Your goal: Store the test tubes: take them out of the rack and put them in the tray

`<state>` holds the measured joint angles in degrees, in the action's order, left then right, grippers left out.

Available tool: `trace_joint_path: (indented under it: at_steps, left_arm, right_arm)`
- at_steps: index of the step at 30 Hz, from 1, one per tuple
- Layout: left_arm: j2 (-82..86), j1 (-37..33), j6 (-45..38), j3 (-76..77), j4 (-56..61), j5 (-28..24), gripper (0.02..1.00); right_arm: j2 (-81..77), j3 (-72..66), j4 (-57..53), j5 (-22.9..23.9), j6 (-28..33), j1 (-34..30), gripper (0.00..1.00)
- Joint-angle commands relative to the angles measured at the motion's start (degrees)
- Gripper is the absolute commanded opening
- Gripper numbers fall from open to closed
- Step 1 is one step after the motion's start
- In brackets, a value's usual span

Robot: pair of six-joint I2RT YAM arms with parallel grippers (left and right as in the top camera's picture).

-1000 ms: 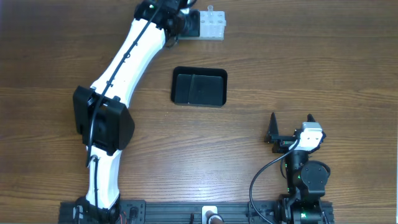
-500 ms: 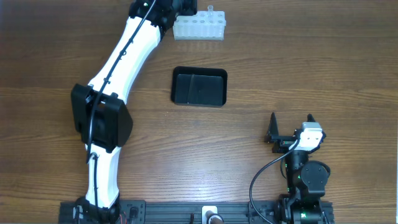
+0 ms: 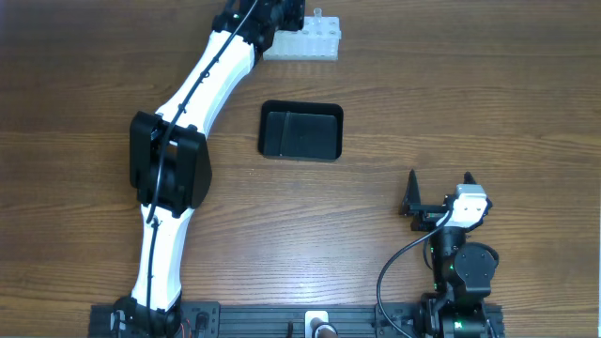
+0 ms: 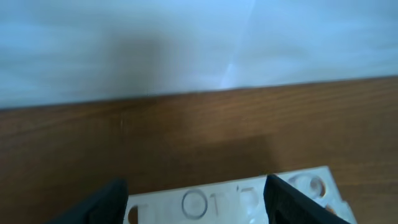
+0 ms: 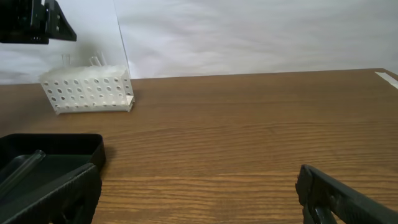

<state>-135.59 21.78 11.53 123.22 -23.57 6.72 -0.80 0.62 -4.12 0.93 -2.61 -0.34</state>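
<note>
1. Wooden table (image 3: 488,113) runs back to a plain white wall at its far edge
2. At 12 o'clock, close to that edge, stands the white rack (image 3: 310,42), with a clear tube (image 3: 318,14) poking up out of it
3. Near the middle, at 6 o'clock from the rack and well apart from it, lies the black tray (image 3: 264,131); another tube (image 5: 22,165) lies flat inside
4. The left gripper (image 4: 196,193) hangs over the rack's 9 o'clock end, claw spread wide above the holes
5. The right gripper (image 3: 439,188) sits at 5 o'clock, well clear of the tray, claw wide too
</note>
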Motion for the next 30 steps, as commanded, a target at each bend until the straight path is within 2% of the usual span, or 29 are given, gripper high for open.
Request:
trace_joint_path:
  at_steps: [1, 30]
  left_arm:
    - [-2.8, -0.2, -0.9, 0.66, 1.9, 0.68, 0.706]
    - [-5.97, -0.55, -0.85, 0.66, 3.65, 1.73, 0.709]
  right_arm:
    - [0.52, -0.31, -0.17, -0.46, 0.07, -0.33, 0.993]
    - [0.52, -0.31, -0.17, -0.46, 0.07, -0.33, 0.993]
